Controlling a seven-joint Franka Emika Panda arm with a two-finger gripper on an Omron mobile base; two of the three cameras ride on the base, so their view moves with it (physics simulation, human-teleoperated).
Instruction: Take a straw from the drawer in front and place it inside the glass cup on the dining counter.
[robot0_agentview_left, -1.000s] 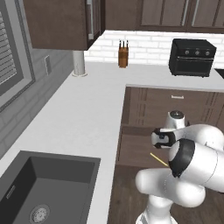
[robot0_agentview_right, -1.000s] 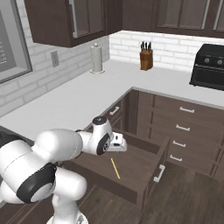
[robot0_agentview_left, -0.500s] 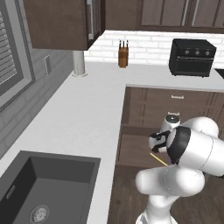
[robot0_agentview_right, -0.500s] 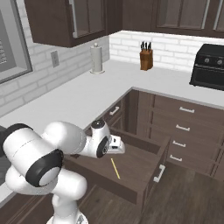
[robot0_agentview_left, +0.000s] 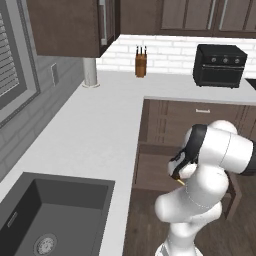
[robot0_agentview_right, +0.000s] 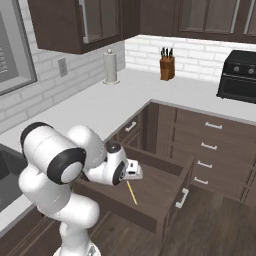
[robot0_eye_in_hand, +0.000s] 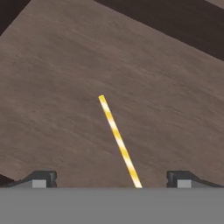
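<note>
Down on the drawer (robot0_agentview_right: 165, 192) floor, I saw the straw (robot0_eye_in_hand: 119, 141) lying flat between my claw's (robot0_eye_in_hand: 109, 179) wide-spread, empty fingertips.

I log the thin straight straw (robot0_eye_in_hand: 118, 140) as yellow with paler cream bands, a barber-stripe pattern along its length. The wide shallow wooden drawer (robot0_agentview_right: 165, 187) is dark brown, its floor a mid-brown with fine streaked grain. The L-shaped worktop (robot0_agentview_left: 107, 115) reads plain white; the brick-pattern backsplash (robot0_agentview_right: 200, 57) is white with grey joints. The square sink basin (robot0_agentview_left: 45, 220) is dark grey. The knife block (robot0_agentview_right: 167, 69) is orange-brown with black handles. The boxy countertop oven (robot0_agentview_left: 220, 65) is black. The upright paper towel roll (robot0_agentview_right: 110, 67) is pale grey-white.
</note>
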